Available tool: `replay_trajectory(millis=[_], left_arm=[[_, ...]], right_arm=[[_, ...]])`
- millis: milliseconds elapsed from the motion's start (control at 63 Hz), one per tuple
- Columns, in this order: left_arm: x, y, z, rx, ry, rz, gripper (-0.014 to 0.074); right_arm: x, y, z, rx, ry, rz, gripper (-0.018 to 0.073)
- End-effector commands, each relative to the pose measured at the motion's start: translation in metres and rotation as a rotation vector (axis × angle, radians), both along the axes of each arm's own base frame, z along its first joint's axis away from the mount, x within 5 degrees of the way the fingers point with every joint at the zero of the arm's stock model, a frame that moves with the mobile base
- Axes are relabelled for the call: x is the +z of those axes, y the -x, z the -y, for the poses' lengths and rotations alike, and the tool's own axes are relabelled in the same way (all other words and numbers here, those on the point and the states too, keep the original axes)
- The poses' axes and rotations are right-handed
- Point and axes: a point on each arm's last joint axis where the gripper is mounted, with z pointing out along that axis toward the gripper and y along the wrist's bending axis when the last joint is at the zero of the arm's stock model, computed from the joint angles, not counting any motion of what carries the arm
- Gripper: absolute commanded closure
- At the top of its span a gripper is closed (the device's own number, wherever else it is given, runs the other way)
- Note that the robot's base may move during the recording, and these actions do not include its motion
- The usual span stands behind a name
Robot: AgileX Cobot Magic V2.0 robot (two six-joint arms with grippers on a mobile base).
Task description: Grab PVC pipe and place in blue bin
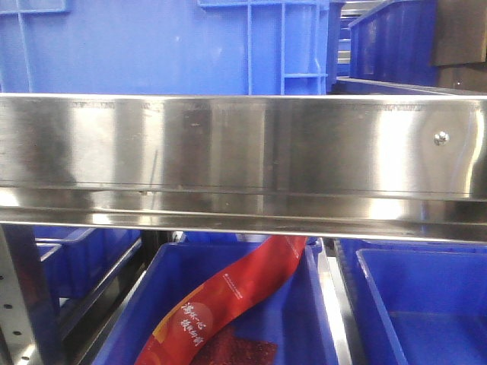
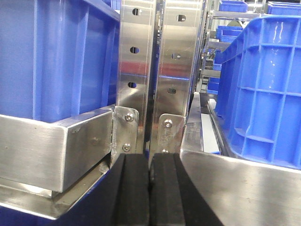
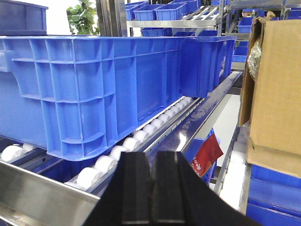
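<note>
The PVC pipe is out of view in every frame. Blue bins fill the rack: a large blue bin (image 3: 99, 89) rests on white rollers (image 3: 108, 162) ahead of my right gripper (image 3: 154, 157), which is shut with nothing between its black pads. My left gripper (image 2: 149, 162) is also shut and empty, pointing at two perforated steel uprights (image 2: 155, 70) between a blue bin on the left (image 2: 56, 61) and another on the right (image 2: 263, 89). The front view shows a lower blue bin (image 1: 304, 319) holding a red packet (image 1: 228, 296).
A broad steel shelf rail (image 1: 243, 160) spans the front view just ahead. A steel corner bracket (image 2: 56, 146) sits left of the left gripper. A cardboard box (image 3: 277, 89) stands right of the right gripper, with a red packet (image 3: 207, 155) in a bin to its left.
</note>
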Motion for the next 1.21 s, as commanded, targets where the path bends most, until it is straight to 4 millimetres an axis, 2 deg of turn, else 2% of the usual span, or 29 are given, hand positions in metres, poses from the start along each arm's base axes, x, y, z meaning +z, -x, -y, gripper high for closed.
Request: replay_trajectory(millis=[0, 746, 952, 1190], left_arm=[[0.003, 0.001, 0.0, -0.006, 0.002, 0.032, 0.0707], [0.003, 0.001, 0.0, -0.006, 0.002, 0.032, 0.0707], [0.003, 0.001, 0.0, -0.006, 0.002, 0.032, 0.0707], [0.003, 0.001, 0.0, -0.006, 0.002, 0.032, 0.0707]], right_arm=[[0.003, 0.0, 0.001, -0.011, 0.001, 0.03, 0.0728], [0.0, 0.002, 0.001, -0.009, 0.0, 0.0, 0.0728], [0.001, 0.009, 0.004, -0.043, -0.023, 0.036, 0.0728], [-0.009, 0.014, 0.009, -0.111, 0.001, 0.129, 0.0728]])
